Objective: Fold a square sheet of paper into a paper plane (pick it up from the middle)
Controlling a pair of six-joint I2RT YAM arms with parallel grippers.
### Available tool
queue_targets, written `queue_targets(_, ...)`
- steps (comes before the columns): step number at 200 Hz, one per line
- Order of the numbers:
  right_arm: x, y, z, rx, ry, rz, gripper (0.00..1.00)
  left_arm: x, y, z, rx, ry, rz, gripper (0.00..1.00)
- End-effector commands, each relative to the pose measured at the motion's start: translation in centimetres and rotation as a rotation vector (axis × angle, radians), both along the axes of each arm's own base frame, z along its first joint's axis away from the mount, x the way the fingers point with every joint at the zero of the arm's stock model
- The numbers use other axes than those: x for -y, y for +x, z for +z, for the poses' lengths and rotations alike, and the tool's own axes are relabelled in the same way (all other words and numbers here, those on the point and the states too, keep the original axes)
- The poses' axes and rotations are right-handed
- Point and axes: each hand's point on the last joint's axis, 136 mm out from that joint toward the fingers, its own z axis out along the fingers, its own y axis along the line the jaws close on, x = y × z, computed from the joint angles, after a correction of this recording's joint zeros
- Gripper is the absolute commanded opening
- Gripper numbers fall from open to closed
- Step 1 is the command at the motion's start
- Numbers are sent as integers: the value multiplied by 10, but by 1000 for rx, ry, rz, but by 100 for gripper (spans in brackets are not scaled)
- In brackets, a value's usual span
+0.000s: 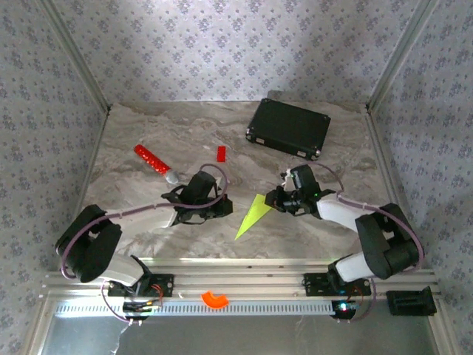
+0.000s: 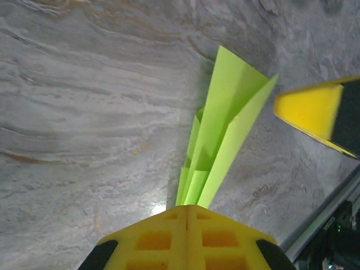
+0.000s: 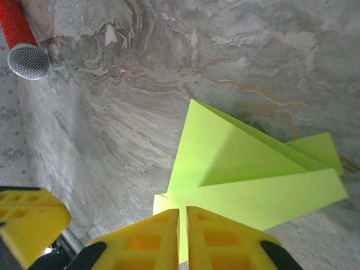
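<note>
Resting on the counter [image 1: 148,133]: paper plane [image 1: 255,214], creased, lay between both arms;
Left end effector [image 2: 187,209]: was closed, clear of the plane;
Right end effector [image 3: 183,211]: was slightly open over plane's wide end

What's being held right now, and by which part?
Nothing, it seems, by either: the left end effector is shut clear of the paper plane, and the right end effector is slightly open over the wide end.
</note>
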Motion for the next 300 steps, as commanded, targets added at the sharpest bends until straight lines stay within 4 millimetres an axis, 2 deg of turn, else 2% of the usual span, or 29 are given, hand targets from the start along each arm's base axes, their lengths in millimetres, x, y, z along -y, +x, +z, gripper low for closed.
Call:
queue_targets(1,15,-15,-11,-49,-56,-49,16,1,14,7,0,-25,44,7)
queue_targets(43,30,-26,-15,-55,-66,-121,25,7,21,-2,-64,-39,20,12)
queue_targets(87,33,-27,-13,-70,-50,-136,31,15,25,-7,-84,-45,10,16)
queue_targets(150,34,-33,-21,-112,-40,-147,34,22,33,-10,-90,-27,-16,18)
queue_targets(191,29,-30,-19,-126,-26,-123,35,22,38,-13,-100,-30,-13,19)
queue_targets(237,23,-31,-20,-155,-2,-107,34,26,41,-13,-108,-60,-41,22)
queue_targets(254,20,-32,-21,-162,6,-92,28,31,40,-15,-117,-73,-68,23)
queue_targets(300,10,-31,-22,-154,10,-64,20,51,33,-20,-144,-81,-173,27)
